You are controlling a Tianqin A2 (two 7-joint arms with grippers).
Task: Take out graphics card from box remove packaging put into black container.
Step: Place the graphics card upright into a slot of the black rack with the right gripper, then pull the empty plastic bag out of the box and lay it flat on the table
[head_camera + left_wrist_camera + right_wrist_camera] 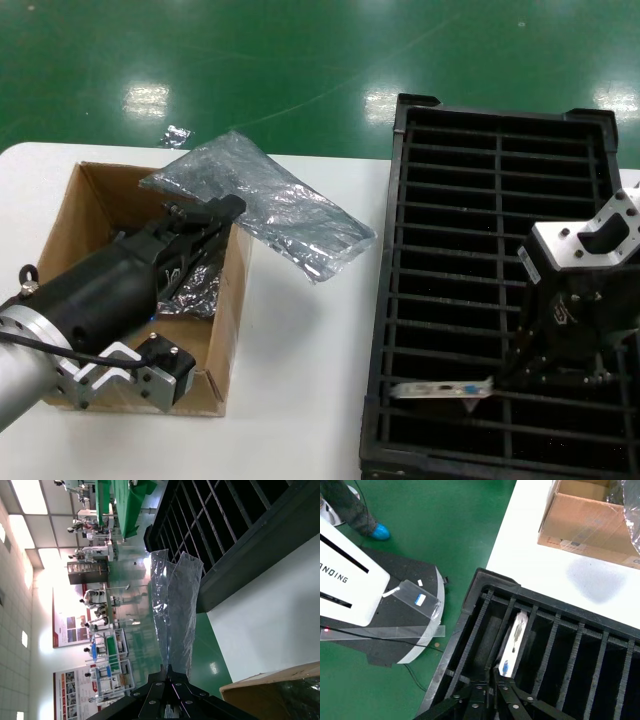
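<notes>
The left end effector (pixel 225 212) hangs over the far right corner of the box (pixel 70 215), clenched on one edge of the packaging (pixel 270 205), which droops from its fingertips out over the white table (pixel 300 340) between the box and the black container (pixel 400 300). In the left wrist view the bag (pixel 172 605) stretches away from the closed fingertips (pixel 170 672), both crinkled layers pinched together, with the container's slotted wall (pixel 240 555) beyond it. A second silvery bag (pixel 195 290) lies inside the box, beneath the arm.

The right end effector (pixel 500 385) is down over the near rows of the black container, its fingers clenched on the graphics card (pixel 440 390). The card's silver bracket lies along a slot near the container's front left corner (the blue port (pixel 505 668) sits closest to the fingertips in the right wrist view). There the bracket (pixel 516 640) lies face up in a narrow slot beside the container's outer wall (pixel 455 645), with the cardboard box (pixel 585 522) well apart on the table.
</notes>
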